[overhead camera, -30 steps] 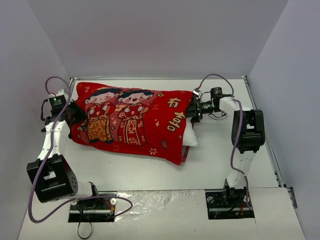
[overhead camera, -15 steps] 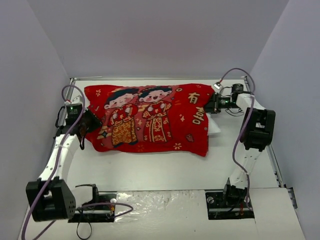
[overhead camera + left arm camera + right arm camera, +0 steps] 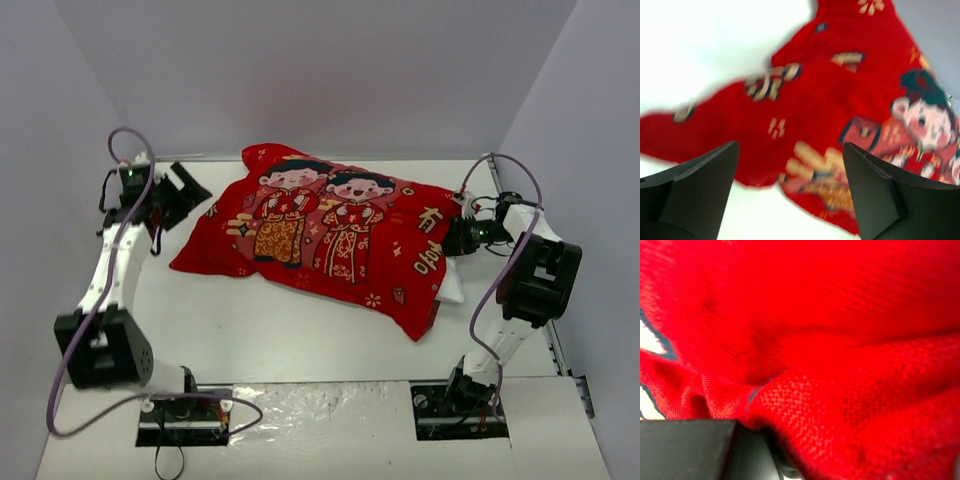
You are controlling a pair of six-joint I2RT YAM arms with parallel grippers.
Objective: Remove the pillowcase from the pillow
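Observation:
The red pillowcase [image 3: 330, 235] with two cartoon figures lies slanted across the middle of the table. Only a small white corner of the pillow [image 3: 452, 291] pokes out at its right end; the rest is hidden inside. My right gripper [image 3: 458, 236] is shut on the pillowcase's right edge. In the right wrist view red fabric [image 3: 830, 340] fills the frame over one dark finger [image 3: 685, 450]. My left gripper [image 3: 188, 188] hangs open by the far-left corner, apart from the cloth. In the left wrist view its fingers [image 3: 695, 190] frame the pillowcase [image 3: 840, 100] with nothing between them.
White walls [image 3: 60, 150] close the table on the left, back and right. The arm bases [image 3: 185, 415] stand at the near edge. The pillowcase's left corner [image 3: 195, 262] lies flat on the table.
The left gripper let go of the pillowcase's left end, opened and drew back to the far left. The right gripper shut on the right edge and dragged the whole bundle rightward.

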